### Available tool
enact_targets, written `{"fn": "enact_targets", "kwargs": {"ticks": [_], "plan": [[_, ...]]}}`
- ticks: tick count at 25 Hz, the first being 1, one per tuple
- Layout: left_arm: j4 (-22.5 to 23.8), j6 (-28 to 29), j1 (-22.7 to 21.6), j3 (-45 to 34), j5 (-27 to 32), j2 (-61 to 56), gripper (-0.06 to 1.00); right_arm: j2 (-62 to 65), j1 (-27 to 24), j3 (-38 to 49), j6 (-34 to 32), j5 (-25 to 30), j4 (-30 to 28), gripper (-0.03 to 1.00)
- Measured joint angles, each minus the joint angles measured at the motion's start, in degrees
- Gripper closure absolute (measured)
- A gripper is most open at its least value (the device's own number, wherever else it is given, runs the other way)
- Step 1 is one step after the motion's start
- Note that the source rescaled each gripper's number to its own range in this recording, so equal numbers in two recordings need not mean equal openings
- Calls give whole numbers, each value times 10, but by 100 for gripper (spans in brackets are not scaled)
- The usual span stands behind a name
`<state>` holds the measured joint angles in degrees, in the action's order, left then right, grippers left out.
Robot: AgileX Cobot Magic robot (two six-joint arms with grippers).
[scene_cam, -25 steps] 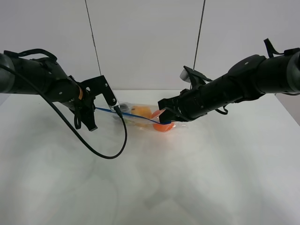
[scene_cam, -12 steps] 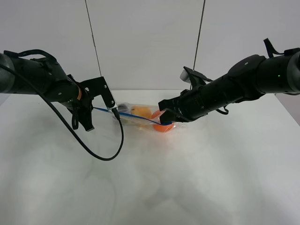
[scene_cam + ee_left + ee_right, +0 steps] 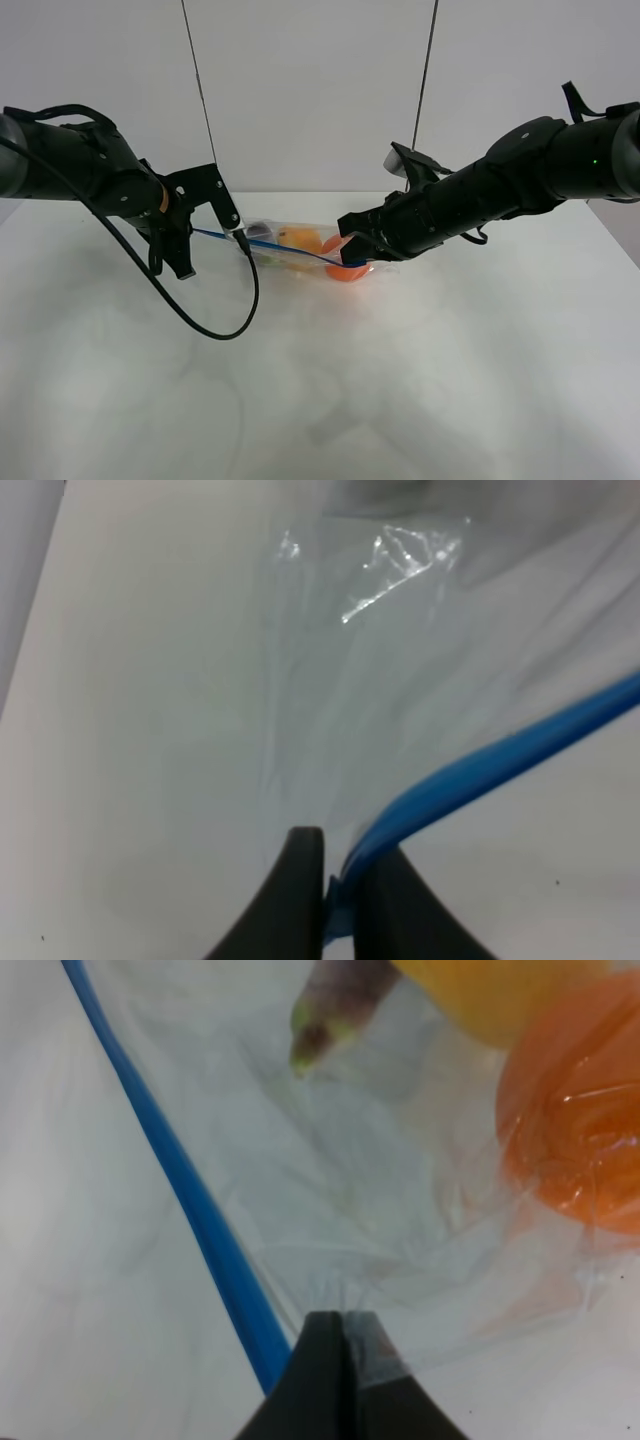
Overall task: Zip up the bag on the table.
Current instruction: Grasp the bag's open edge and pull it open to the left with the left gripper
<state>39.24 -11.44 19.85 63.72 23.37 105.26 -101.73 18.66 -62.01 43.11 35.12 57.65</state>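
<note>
On the white worktop (image 3: 420, 380), a clear zip bag (image 3: 290, 250) lies between the arms. At the bag's left end, the left gripper (image 3: 338, 885) is pinched tight on the blue zipper strip (image 3: 480, 765). At its right end, by the orange (image 3: 570, 1140), the right gripper (image 3: 345, 1335) is clamped on clear film just beside the strip. An eggplant tip (image 3: 335, 1005) shows inside.

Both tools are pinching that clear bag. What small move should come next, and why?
Probably the left tool should pull outward, away from the right tool. It is shut on the blue zipper strip, and the right one holds the bag at the other end, so this may draw it closed.
</note>
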Motion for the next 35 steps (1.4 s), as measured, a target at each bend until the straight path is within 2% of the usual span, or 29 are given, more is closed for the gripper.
{"fn": "enact_targets", "kwargs": {"ticks": [12, 14, 18, 20, 23, 29, 32, 35], "plan": [[0, 1, -3, 0, -1, 0, 93, 0, 0, 0, 0, -1, -5, 97], [-2, 2, -6, 0, 2, 0, 85, 0, 0, 0, 0, -2, -12, 97], [-44, 3, -13, 0, -4, 0, 49, 0, -2, 1, 0, -1, -19, 97], [-76, 3, -14, 0, -16, 0, 35, 0, -2, 1, 0, -1, -21, 97], [-103, 3, -14, 0, -27, 1, 29, 0, -2, 1, 0, -1, -22, 97], [-133, 10, -14, 0, -29, 1, 26, 0, -2, 1, 0, -2, -27, 97], [-137, 48, -15, 0, -28, 1, 25, 0, -2, 1, 0, -2, -29, 97], [-138, 107, -19, 0, -21, 1, 19, 0, -2, 1, 0, -3, -31, 97]]}}
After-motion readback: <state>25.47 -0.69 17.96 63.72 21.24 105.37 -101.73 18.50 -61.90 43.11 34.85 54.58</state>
